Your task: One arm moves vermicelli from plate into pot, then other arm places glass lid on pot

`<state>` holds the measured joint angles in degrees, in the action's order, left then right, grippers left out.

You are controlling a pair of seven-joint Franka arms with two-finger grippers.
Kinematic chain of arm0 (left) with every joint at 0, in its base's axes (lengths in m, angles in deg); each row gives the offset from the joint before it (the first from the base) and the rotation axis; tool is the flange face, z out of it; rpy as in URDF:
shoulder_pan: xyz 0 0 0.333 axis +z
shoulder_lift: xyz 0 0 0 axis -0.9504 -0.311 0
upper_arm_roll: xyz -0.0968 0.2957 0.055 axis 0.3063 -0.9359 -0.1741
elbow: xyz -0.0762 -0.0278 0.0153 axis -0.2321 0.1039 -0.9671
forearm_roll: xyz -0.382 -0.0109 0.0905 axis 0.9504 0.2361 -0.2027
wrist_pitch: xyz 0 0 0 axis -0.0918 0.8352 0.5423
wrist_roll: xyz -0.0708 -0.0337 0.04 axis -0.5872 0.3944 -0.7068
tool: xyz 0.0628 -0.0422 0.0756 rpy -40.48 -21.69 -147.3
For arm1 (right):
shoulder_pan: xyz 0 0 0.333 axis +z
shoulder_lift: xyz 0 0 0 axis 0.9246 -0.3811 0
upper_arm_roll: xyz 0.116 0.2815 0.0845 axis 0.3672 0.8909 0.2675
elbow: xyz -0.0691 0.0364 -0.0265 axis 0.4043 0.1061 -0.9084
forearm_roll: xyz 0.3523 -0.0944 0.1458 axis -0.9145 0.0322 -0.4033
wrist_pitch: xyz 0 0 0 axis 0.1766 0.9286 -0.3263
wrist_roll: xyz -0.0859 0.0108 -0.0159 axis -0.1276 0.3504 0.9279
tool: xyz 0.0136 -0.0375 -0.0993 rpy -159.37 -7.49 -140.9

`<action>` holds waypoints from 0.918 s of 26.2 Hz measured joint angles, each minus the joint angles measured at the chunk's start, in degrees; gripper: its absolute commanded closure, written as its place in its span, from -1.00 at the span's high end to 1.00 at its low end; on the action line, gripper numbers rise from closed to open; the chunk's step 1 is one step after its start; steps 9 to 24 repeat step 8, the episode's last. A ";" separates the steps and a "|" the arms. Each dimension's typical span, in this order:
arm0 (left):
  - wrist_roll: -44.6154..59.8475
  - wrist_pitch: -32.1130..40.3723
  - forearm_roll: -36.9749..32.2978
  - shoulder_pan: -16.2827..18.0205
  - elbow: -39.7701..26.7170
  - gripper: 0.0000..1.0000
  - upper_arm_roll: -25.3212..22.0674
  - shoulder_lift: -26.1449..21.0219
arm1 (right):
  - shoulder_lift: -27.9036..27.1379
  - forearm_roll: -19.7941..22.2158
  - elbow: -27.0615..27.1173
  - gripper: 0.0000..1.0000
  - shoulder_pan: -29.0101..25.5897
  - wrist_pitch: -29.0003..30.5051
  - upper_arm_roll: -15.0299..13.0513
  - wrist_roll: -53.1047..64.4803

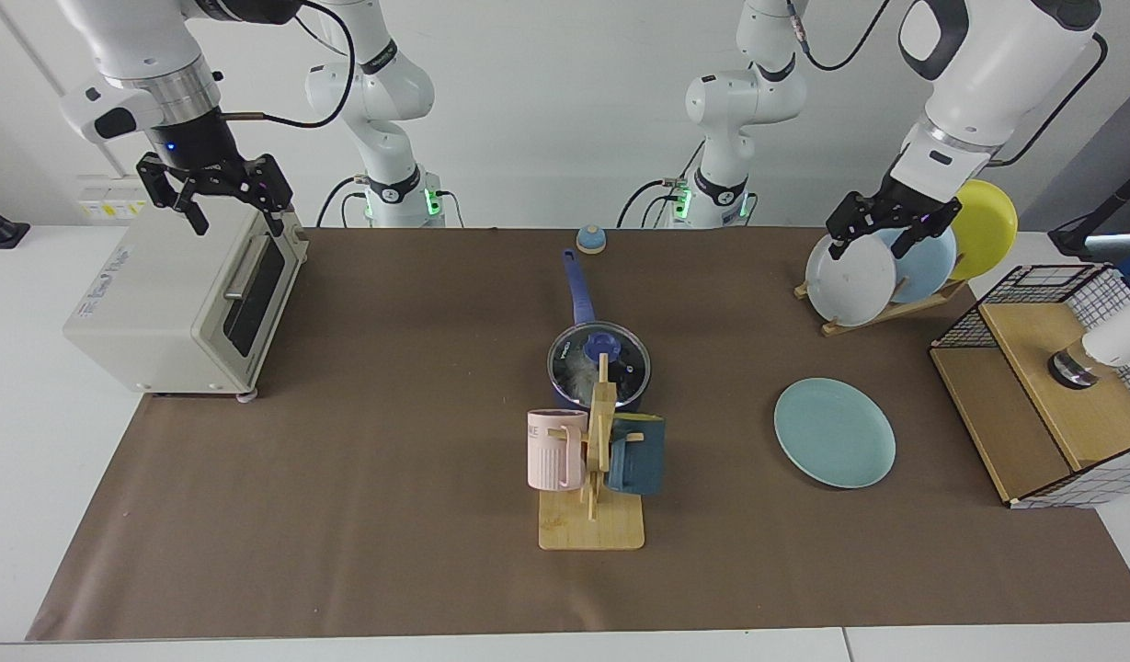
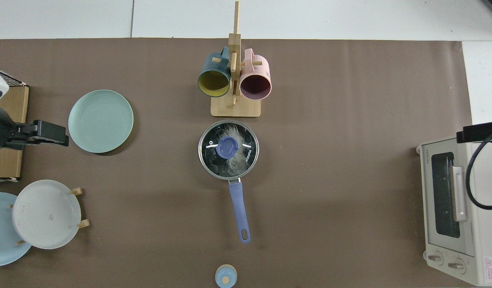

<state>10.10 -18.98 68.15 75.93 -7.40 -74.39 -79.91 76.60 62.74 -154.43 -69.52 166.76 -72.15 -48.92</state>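
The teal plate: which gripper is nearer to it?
Left. The left gripper hangs by the plate rack, just behind the teal plate; the right gripper is far across the table, above the oven.

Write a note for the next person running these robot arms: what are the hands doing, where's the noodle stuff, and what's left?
Right gripper: jaws open, empty, raised above the toaster oven at the table's end.
Left gripper: jaws open, empty, hovering by the white plate in the plate rack. This arm waits.
Vermicelli: inside the pot, visible through the glass.
Glass lid: seated on the pot, blue knob up.
Plate: bare, on the brown mat.
Done: noodles moved, lid placed.
Left: nothing of the job appears to remain; neither arm is near the pot.
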 measured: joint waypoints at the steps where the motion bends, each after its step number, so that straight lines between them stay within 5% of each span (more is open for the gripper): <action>1: 0.00 0.00 0.00 0.00 0.00 1.00 0.00 0.00 | 0.04 0.00 0.03 1.00 0.00 -0.07 0.00 -0.25; 24: 0.00 0.00 0.00 0.00 0.00 1.00 0.00 0.00 | 0.70 0.00 -0.49 1.00 0.01 -1.07 -0.02 -0.82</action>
